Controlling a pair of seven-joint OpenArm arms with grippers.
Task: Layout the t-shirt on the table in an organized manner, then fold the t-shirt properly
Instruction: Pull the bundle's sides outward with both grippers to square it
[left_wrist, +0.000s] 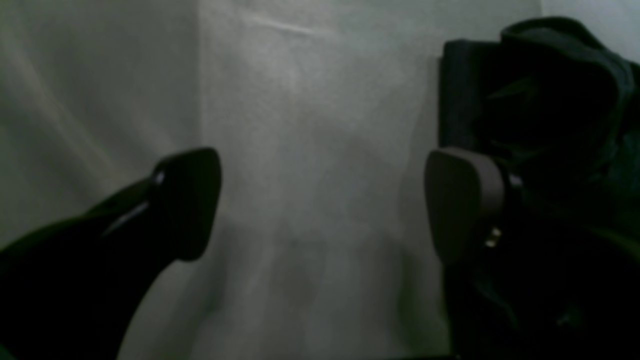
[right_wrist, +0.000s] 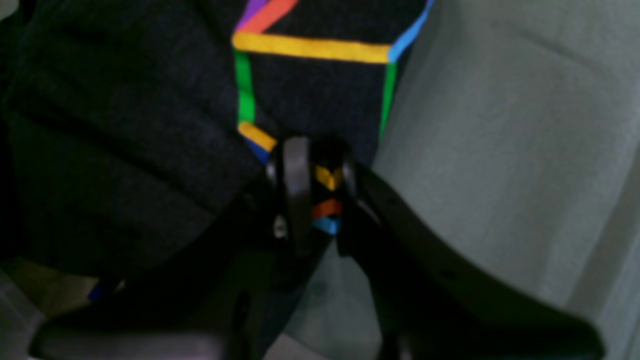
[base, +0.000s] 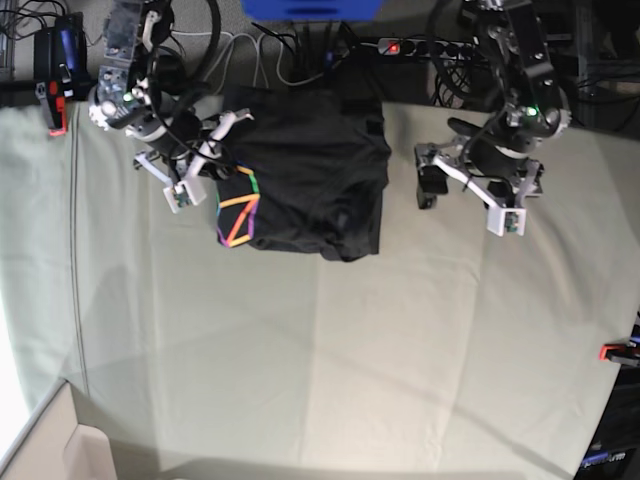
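Observation:
The charcoal-black t-shirt (base: 310, 165) lies bunched at the far middle of the table (base: 300, 350), with its rainbow line print (base: 238, 212) showing at its left edge. My right gripper (right_wrist: 322, 192) is shut on a fold of the printed fabric (right_wrist: 310, 90) at that left edge; in the base view this gripper (base: 222, 175) sits just above the print. My left gripper (left_wrist: 325, 205) hangs open over bare cloth just right of the shirt, its fingers (left_wrist: 460, 200) wide apart with nothing between them. Dark t-shirt fabric (left_wrist: 550, 100) lies beside its right finger. In the base view the left gripper (base: 432, 180) is a little right of the shirt.
Cables and a power strip (base: 400, 46) run along the table's far edge, beside a blue box (base: 310, 8). Red clamps sit at the right edge (base: 615, 352) and the far left corner (base: 55, 115). The pale green cloth stretches towards the near edge.

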